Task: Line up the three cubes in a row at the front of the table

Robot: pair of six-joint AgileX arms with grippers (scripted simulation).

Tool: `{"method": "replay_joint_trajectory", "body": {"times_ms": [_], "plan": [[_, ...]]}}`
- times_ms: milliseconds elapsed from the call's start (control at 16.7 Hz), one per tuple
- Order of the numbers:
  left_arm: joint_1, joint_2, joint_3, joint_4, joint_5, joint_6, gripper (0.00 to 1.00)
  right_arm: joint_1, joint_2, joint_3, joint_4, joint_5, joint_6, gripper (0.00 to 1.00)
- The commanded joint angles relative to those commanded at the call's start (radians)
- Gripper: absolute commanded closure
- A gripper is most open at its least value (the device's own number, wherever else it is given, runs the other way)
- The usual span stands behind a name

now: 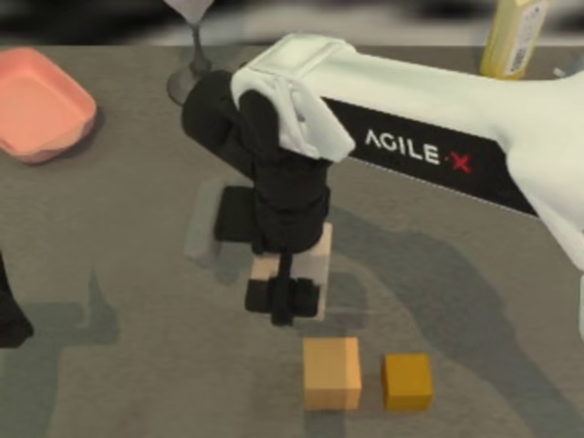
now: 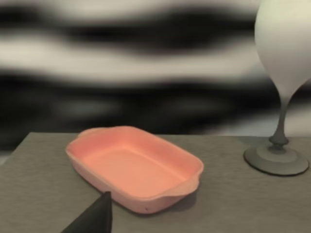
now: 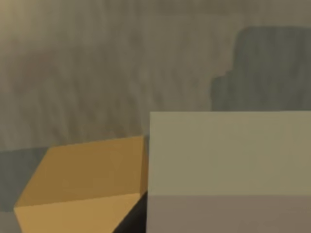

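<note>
Two cubes [image 1: 332, 373] sit beside the right gripper [image 1: 281, 297], clamped on the cream cube [image 1: 315, 255].

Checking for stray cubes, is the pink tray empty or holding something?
Empty: the pink glossy rectangular tray shows only its bare inside in the left wrist and top views.

Three cubes: cream [image 1: 318, 260], light-orange [image 1: 332, 372], mustard [image 1: 406, 381]; one pink tray [image 1: 36, 105]; one glass [image 1: 190, 73]; one bottle [image 1: 514, 36]

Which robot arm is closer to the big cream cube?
The right. Its end effector sits directly over the cream cube. The left end effector is parked at the table's left edge, by the pink tray.
</note>
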Motion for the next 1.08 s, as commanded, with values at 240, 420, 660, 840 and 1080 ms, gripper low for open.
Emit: {"method": "replay_joint_trajectory", "body": {"times_ms": [240,420,660,840,1080], "plan": [[0.000,0.000,0.000,0.000,0.000,0.000,0.00,0.179,0.063,0.135,-0.068,0.000,0.081,1.00],[0.000,0.000,0.000,0.000,0.000,0.000,0.00,0.219,0.077,0.167,-0.084,0.001,0.102,1.00],[0.000,0.000,0.000,0.000,0.000,0.000,0.00,0.217,0.072,0.162,-0.079,0.000,0.102,1.00],[0.000,0.000,0.000,0.000,0.000,0.000,0.00,0.218,0.081,0.100,-0.006,0.002,0.101,1.00],[0.000,0.000,0.000,0.000,0.000,0.000,0.00,0.218,0.107,-0.021,0.142,0.002,0.104,1.00]]}}
